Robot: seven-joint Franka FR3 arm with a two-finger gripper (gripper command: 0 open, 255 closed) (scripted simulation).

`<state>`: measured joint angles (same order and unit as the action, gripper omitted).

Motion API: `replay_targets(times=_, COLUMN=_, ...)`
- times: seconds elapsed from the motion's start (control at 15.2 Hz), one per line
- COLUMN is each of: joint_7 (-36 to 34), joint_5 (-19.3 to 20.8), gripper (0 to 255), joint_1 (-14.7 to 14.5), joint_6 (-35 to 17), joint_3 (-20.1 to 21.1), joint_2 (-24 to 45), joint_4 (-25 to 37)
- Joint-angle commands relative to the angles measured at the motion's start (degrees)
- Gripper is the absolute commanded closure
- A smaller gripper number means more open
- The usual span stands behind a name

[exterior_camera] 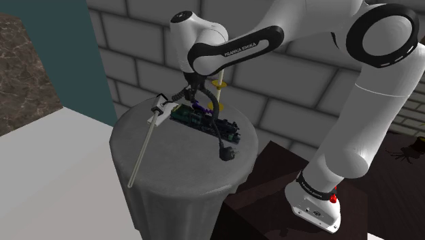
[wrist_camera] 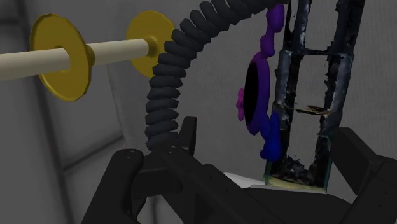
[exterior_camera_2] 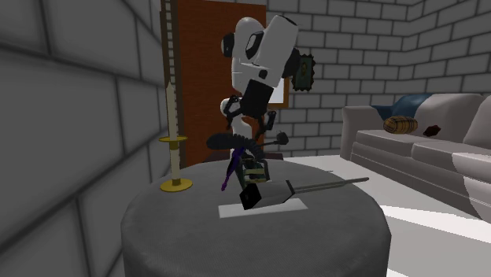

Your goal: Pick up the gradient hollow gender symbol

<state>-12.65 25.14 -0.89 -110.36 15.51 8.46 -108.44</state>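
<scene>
Gender symbol (wrist_camera: 270, 133) just beyond claw (wrist_camera: 242, 162)

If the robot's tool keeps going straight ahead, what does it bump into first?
Probably the purple symbol, which sits straight ahead of the open tool. The black hose beside it looks close too, so depth is hard to judge.
</scene>
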Motion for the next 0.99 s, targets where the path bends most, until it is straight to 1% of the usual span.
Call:
replay_targets(times=0.0, joint_7=-0.8, joint_5=0.68, gripper=0, joint_1=-0.12, joint_6=-1.14, joint_3=-0.05, joint_2=1.11, joint_4=-0.35)
replay_targets(times=0.26, joint_7=-2.05, joint_5=1.51, gripper=0, joint_1=-0.13, joint_6=-3.58, joint_3=-0.22, joint_2=2.29, joint_4=-1.91)
replay_targets(times=0.4, joint_7=-2.23, joint_5=1.63, gripper=0, joint_1=-0.13, joint_6=-3.92, joint_3=-0.24, joint_2=2.47, joint_4=-2.13)
replay_targets(times=0.46, joint_7=-2.29, joint_5=1.63, gripper=255, joint_1=-0.15, joint_6=-3.97, joint_3=-0.22, joint_2=2.41, joint_4=-2.25)
replay_targets(times=0.92, joint_7=-2.32, joint_5=1.59, gripper=255, joint_1=-0.18, joint_6=-3.89, joint_3=-0.19, joint_2=2.32, joint_4=-2.27)
